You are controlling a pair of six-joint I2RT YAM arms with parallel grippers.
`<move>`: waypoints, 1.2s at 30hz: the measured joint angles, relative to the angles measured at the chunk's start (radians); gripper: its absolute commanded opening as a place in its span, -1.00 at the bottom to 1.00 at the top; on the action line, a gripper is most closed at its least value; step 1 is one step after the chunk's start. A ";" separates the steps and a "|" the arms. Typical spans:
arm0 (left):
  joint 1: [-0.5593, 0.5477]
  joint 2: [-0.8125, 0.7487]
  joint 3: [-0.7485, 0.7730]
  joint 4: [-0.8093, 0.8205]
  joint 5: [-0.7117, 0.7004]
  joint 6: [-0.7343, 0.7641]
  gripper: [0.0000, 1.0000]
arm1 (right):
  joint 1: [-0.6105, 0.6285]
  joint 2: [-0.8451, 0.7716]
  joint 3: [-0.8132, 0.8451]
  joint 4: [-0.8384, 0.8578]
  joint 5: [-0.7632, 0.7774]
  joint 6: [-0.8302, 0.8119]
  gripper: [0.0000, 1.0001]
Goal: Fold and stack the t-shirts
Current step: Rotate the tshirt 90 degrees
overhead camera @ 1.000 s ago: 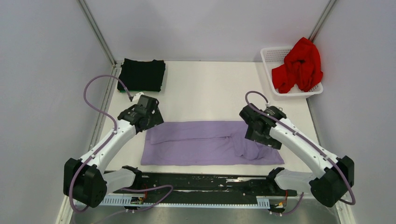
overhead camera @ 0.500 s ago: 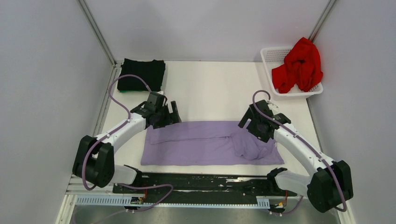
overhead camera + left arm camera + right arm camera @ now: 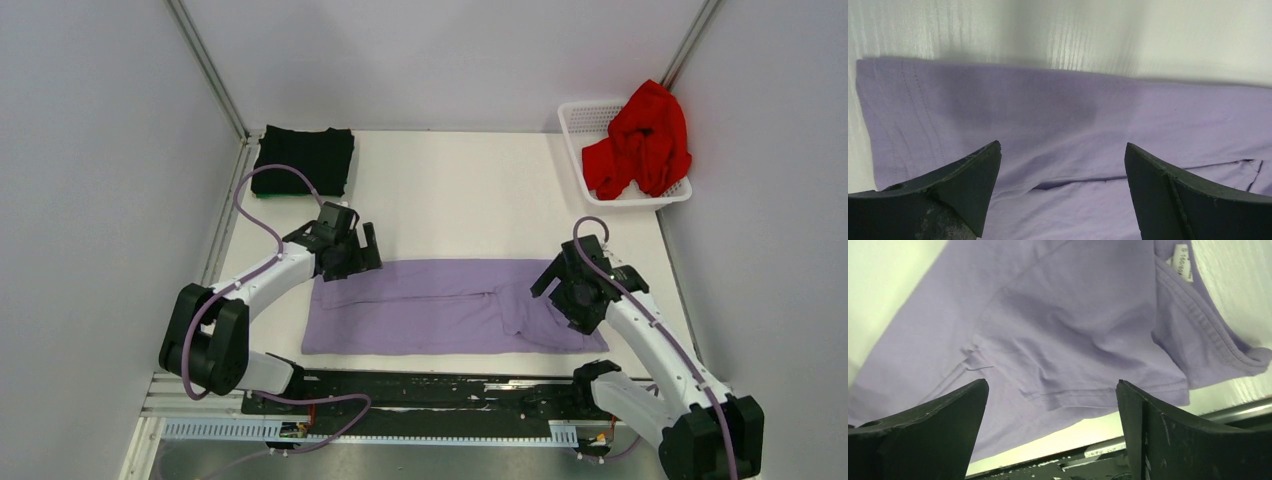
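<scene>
Lavender shirt (image 3: 450,305) lies along the near edge of the surface (image 3: 450,190), already folded into a long band, hem to the left and collar to the right. Left gripper (image 3: 372,250) hovers with jaws wide over the band's far-left corner. Right gripper (image 3: 556,292), also released, hangs over the sleeve and collar end. Neither holds cloth. Next is probably an end-over-end fold: pinch all layers at the corners, lift level, keep the sleeve tucked. Further back, the black shirt (image 3: 303,160) sits folded at the far-left corner and the red shirt (image 3: 640,140) is heaped in the white basket (image 3: 585,115). Versus a second ago: left gripper swung right onto the far edge, right gripper turned almost in place, sleeve bump flatter.
</scene>
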 measured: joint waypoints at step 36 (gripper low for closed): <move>-0.158 -0.236 -0.368 0.295 0.236 -0.153 1.00 | -0.134 1.291 0.987 0.596 -0.344 -0.174 1.00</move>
